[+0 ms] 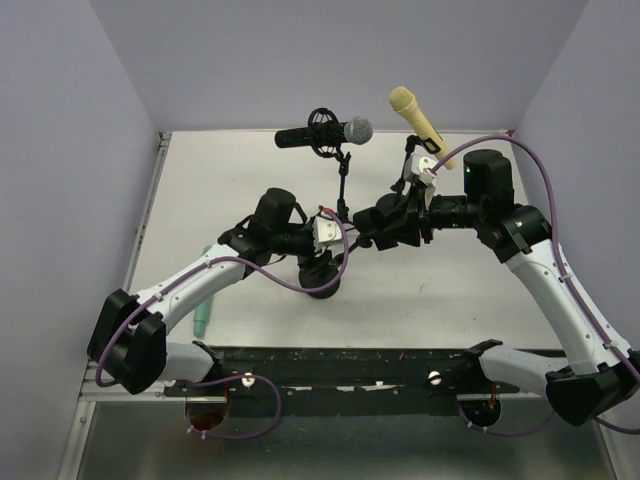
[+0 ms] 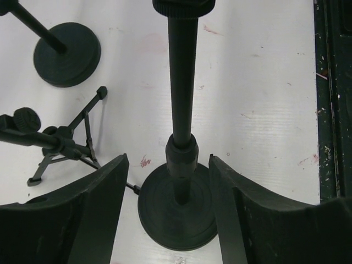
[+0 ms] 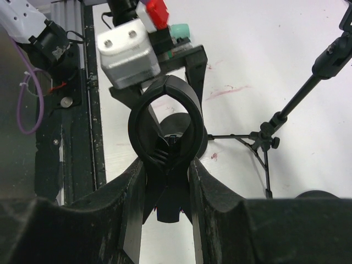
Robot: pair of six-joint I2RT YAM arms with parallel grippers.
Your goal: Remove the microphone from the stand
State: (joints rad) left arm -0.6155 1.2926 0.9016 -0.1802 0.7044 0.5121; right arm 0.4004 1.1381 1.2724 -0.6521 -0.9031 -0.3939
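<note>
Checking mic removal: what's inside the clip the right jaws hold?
Nothing: the clip ring is empty, with the table and a round base visible through it. Its stem is hidden between the jaws.

No legible text, label, brand or number in any view. Checked: stand clip (image 3: 165,157) pinched in the jaws of the right gripper (image 3: 166,170); stand pole (image 2: 182,82) between the jaws of the left gripper (image 2: 168,162); silver block (image 3: 127,52) just beyond the right jaws. No characters resolve on any of them.
</note>
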